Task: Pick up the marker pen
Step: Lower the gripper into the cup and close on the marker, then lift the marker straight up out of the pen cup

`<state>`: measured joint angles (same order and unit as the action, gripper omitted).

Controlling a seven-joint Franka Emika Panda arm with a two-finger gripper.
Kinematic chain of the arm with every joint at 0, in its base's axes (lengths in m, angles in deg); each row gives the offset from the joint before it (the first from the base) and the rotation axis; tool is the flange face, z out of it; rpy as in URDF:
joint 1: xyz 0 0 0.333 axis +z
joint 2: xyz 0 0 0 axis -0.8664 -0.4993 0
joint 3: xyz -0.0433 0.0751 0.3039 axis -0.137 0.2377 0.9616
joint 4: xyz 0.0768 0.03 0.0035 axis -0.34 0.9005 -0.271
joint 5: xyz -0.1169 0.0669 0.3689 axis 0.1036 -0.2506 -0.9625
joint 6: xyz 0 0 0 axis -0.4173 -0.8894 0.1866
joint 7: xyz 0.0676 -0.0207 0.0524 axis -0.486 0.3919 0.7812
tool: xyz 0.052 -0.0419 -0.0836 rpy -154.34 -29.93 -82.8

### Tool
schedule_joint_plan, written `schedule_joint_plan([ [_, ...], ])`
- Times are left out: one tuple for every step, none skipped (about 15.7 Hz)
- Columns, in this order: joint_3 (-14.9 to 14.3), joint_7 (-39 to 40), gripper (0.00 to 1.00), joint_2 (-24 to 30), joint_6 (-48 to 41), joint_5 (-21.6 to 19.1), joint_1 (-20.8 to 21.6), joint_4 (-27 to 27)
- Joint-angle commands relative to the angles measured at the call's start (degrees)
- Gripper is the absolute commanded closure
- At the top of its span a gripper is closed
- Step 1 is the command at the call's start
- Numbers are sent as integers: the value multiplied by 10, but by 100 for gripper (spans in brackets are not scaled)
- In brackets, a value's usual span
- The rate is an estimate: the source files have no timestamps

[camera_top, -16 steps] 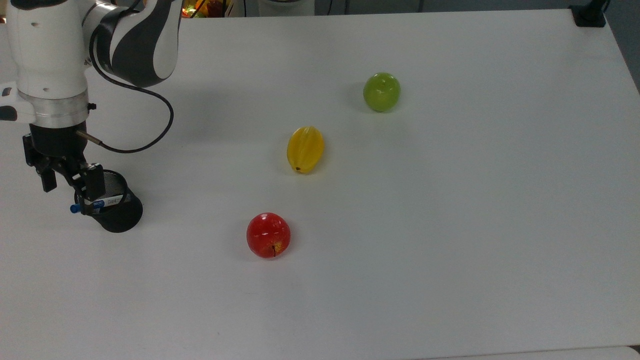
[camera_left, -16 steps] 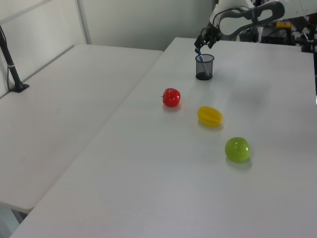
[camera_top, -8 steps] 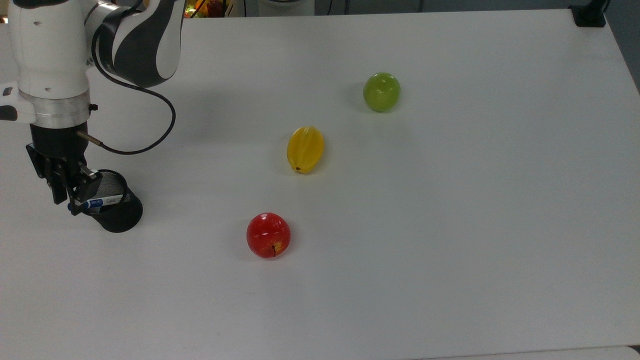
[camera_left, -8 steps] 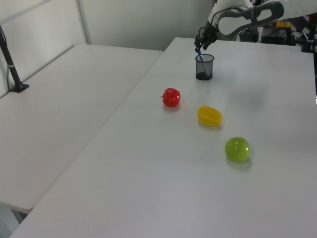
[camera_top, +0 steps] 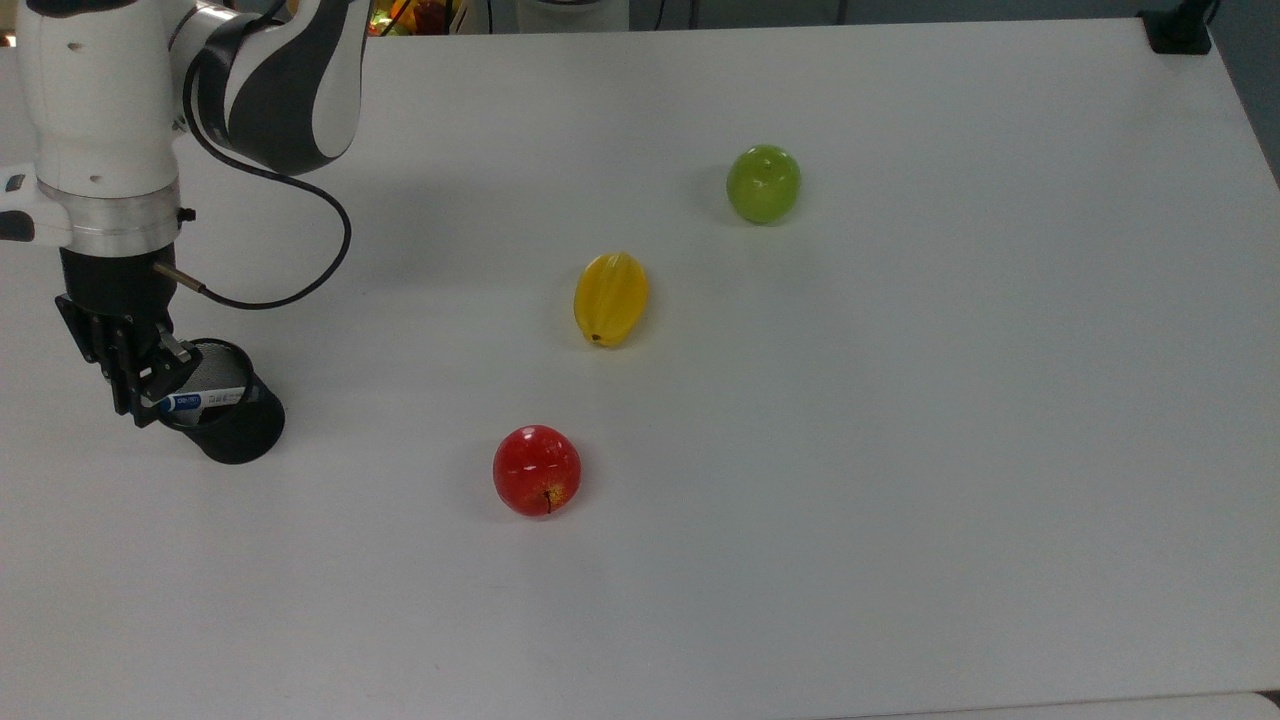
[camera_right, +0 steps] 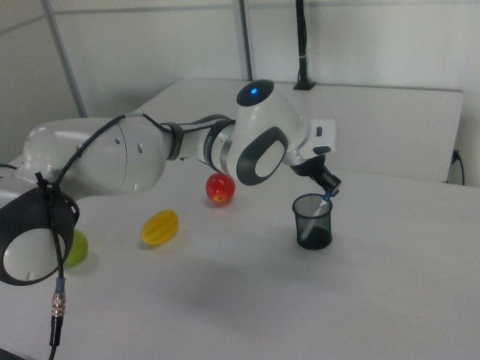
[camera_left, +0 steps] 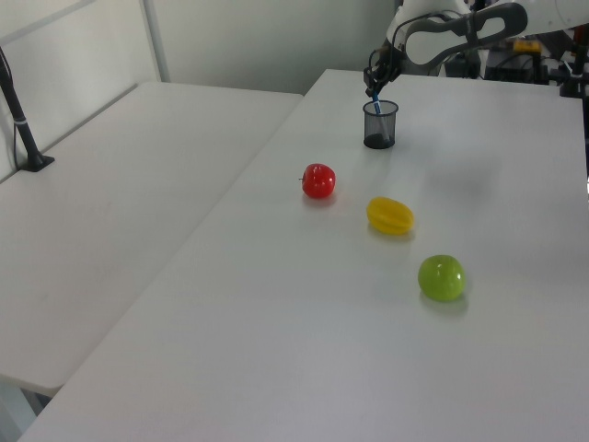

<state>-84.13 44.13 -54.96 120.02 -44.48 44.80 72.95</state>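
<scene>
Glossy plastic-looking red apple; black mesh cup; matt white table.

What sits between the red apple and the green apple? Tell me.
In the top view, the yellow fruit lies on the table roughly midway between the red apple and the green apple, touching neither.

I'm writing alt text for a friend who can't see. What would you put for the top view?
A robot arm's gripper is shut on a marker pen that stands in a black mesh cup at the top view's left edge. Across the white table lie a red apple, a yellow fruit and a green apple.
</scene>
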Motion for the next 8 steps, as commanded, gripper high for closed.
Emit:
schedule_joint_plan([
  [-5, -17, 100, -3, 7, 13, 6, -7],
  [-5, -17, 100, -1, 7, 12, 6, -7],
  [-6, -17, 100, 3, 6, 12, 5, -7],
  [-5, -17, 100, 9, 7, 11, 4, -7],
  [-5, -17, 100, 16, 6, 8, 1, -6],
  [-6, -17, 100, 25, 5, 5, 0, -4],
  [-6, -17, 100, 38, 4, 3, 0, -1],
  [-6, -18, 100, 48, 4, 0, 0, 1],
])
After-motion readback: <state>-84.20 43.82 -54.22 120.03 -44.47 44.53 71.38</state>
